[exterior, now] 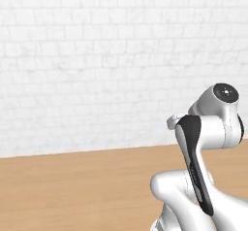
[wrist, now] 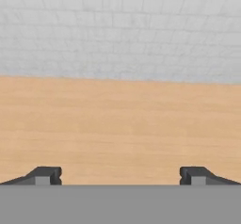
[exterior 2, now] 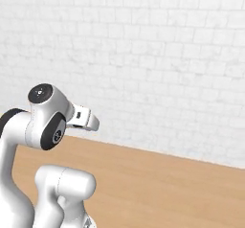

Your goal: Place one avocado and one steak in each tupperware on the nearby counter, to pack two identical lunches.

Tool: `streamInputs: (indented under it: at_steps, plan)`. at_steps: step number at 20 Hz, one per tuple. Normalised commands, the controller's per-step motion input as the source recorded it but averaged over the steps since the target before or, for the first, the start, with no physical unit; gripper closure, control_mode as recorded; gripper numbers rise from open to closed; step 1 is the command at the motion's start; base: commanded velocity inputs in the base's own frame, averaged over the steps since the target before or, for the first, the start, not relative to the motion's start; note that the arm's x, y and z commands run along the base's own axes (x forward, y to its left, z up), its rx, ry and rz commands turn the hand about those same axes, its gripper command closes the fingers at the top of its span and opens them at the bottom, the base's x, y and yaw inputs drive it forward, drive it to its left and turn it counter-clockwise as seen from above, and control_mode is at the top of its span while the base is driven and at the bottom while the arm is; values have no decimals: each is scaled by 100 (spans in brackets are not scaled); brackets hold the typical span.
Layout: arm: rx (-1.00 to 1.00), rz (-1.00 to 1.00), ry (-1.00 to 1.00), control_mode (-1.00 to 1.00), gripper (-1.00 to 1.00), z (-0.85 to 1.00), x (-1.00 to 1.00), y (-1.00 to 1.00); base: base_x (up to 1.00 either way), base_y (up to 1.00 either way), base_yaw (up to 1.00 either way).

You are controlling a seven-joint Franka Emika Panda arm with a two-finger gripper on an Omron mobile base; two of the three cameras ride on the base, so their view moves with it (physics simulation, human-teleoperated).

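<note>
Two spread fingertips (wrist: 44, 176) over wood surface (wrist: 120, 129).

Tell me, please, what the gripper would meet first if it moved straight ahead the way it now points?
Probably the wooden surface. The gripper has its jaws open and empty, with nothing between it and the wood. The white brick wall lies beyond; depth is unclear.

White brick wall (exterior: 97, 55) behind.
</note>
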Motion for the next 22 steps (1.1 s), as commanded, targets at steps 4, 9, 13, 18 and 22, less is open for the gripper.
streamInputs:
  at_steps: [4, 9, 13, 18, 22]
  plan:
    - [0, 0, 0, 100, -100, 0, 0, 0, 59, 0, -73]
    - [0, 0, 0, 100, -100, 0, 0, 0, 36, 0, -85]
    - [0, 0, 0, 100, -100, 0, 0, 0, 36, 13, -86]
    - [0, 0, 0, 100, -100, 0, 0, 0, 53, 16, -78]
    - [0, 0, 0, 100, -100, 0, 0, 0, 75, 66, -51]
